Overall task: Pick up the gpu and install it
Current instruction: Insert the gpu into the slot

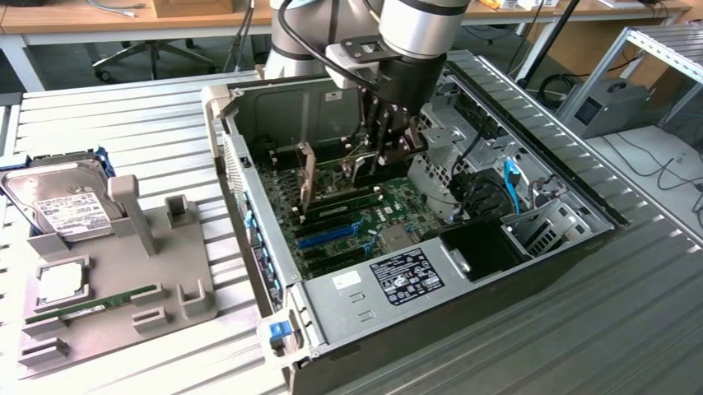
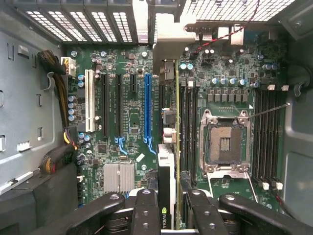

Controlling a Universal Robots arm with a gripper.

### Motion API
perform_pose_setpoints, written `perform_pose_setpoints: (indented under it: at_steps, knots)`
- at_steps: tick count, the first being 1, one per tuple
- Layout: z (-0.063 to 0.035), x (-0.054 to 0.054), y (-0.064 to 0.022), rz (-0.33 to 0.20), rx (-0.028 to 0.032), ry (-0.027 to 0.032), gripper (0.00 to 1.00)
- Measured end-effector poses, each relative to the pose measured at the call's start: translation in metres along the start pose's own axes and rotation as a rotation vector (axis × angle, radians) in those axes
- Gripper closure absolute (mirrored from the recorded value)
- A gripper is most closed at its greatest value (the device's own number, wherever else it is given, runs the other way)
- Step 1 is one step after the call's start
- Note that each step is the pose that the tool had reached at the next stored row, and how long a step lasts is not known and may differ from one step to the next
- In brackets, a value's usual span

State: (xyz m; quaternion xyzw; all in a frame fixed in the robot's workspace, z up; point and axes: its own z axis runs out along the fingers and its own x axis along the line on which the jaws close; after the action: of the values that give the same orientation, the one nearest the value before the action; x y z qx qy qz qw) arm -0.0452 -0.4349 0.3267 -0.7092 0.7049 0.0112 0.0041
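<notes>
The gpu (image 2: pixel 167 196) is seen edge-on in the wrist view, a thin card with a green logo label and a silver end bracket (image 2: pixel 168 36) by the case's slot openings. My gripper (image 2: pixel 168 211) is shut on it, with a black finger (image 2: pixel 145 213) on each side. The card hangs over a black slot just beside the long blue slot (image 2: pixel 147 105) of the motherboard. In the exterior view my gripper (image 1: pixel 387 148) reaches down into the open computer case (image 1: pixel 363 288), with the gpu (image 1: pixel 329 174) upright under it above the board.
On the exterior view's left a grey holder (image 1: pixel 165 271) carries a hard drive (image 1: pixel 66 206), a processor chip (image 1: pixel 61 280) and a green RAM stick (image 1: pixel 94 309). Inside the case are the CPU socket (image 2: pixel 224 144), cable bundles (image 2: pixel 58 98) and drive cages (image 1: pixel 483 164).
</notes>
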Motion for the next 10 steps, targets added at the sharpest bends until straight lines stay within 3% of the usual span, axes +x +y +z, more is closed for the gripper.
perform_pose_setpoints:
  at_steps: [10]
  knots:
    - [0.0047, 0.0001, 0.0007, 0.0, 0.0001, -0.0002, 0.73]
